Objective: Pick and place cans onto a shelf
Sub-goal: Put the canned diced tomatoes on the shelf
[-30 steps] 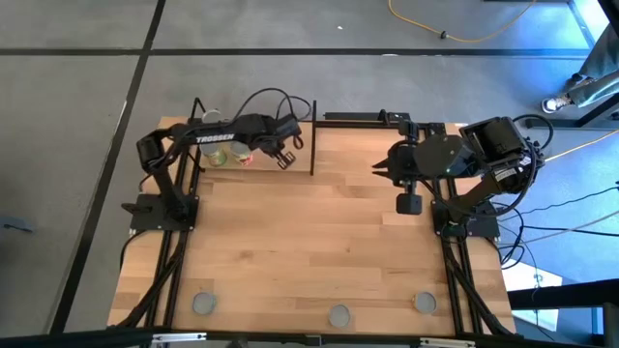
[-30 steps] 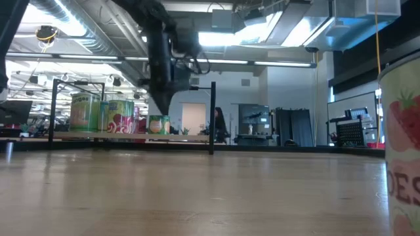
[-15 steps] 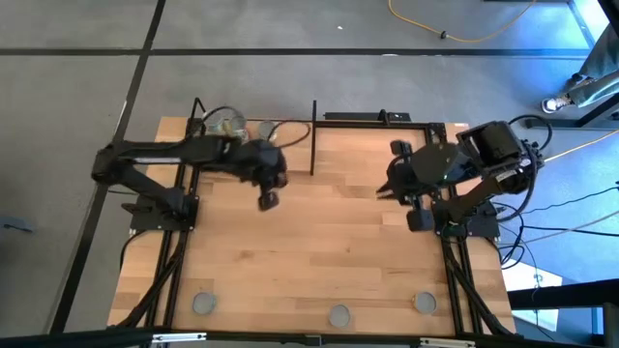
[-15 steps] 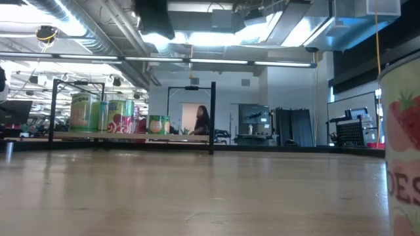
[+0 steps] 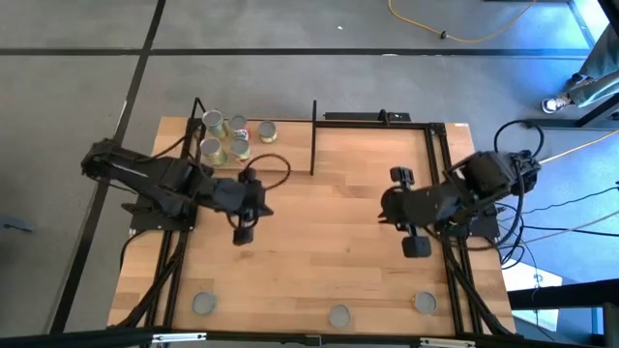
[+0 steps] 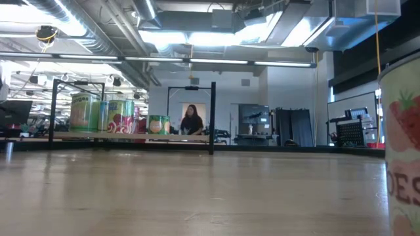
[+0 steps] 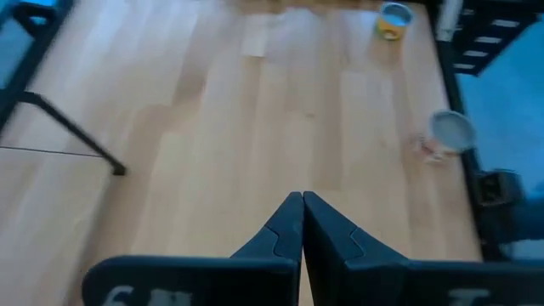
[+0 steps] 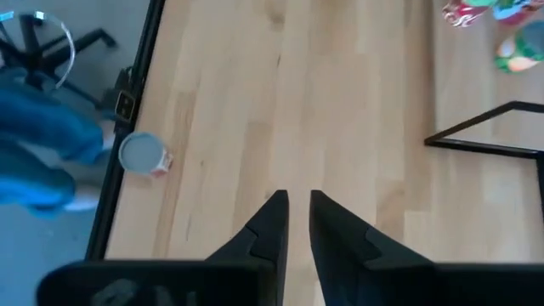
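Hovering over the left half of the table point(image 5: 319, 242), the left gripper point(image 5: 242, 235) is clenched, its two fingers point(image 7: 289, 223) pressed together with nothing between them. The right gripper point(image 5: 417, 246) hangs over the right side, its fingers point(image 8: 270, 223) drawn nearly together around nothing. Five cans point(image 5: 224, 137) stand grouped on the shelf point(image 5: 290, 129) at the table's far left corner. Three more cans sit apart along the near edge, on the left point(image 5: 202, 304), in the middle point(image 5: 338, 315) and on the right point(image 5: 424, 303).
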Available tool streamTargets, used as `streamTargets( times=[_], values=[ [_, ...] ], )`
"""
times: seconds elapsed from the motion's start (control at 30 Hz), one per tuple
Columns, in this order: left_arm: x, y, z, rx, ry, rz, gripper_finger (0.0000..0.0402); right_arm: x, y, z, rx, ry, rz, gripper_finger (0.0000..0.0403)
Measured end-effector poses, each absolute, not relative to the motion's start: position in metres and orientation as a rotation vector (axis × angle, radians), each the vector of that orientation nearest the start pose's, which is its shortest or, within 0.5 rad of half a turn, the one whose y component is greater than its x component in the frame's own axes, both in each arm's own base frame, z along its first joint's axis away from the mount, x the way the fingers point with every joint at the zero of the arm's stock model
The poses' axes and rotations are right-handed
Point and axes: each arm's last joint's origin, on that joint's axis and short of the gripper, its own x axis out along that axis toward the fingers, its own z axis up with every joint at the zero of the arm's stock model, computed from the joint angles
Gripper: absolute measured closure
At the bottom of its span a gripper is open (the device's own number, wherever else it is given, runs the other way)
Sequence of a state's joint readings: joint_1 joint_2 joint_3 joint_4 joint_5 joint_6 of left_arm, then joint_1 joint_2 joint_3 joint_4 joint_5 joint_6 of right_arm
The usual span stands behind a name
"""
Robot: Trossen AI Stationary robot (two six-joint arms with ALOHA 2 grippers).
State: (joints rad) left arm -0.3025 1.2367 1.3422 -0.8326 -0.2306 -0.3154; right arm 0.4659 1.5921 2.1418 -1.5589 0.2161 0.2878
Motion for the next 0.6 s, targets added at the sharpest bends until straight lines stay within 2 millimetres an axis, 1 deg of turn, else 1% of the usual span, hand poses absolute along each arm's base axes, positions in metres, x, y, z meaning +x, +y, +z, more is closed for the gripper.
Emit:
streamTargets(
  times=[0.13,0.23,0.3,0.43,0.5,0.6],
  values=[
    [0.230,-0.083,0.377,-0.152,0.664,0.037,0.0401,0.225,0.123,0.457,-0.120,1.001,0.138,0.0350],
    [0.225,-0.096,0.378,-0.175,0.630,0.072,0.0401,0.212,0.130,0.453,-0.152,1.014,0.180,0.0350],
    [0.220,-0.105,0.379,-0.193,0.607,0.099,0.0401,0.199,0.131,0.450,-0.160,1.012,0.204,0.0350],
    [0.210,-0.123,0.380,-0.229,0.557,0.135,0.0401,0.176,0.128,0.444,-0.110,0.947,0.246,0.0350],
    [0.205,-0.131,0.381,-0.246,0.525,0.145,0.0401,0.168,0.126,0.441,-0.072,0.888,0.271,0.0350],
    [0.202,-0.145,0.383,-0.259,0.474,0.136,0.0401,0.164,0.128,0.429,-0.045,0.834,0.299,0.0350]
  ],
)
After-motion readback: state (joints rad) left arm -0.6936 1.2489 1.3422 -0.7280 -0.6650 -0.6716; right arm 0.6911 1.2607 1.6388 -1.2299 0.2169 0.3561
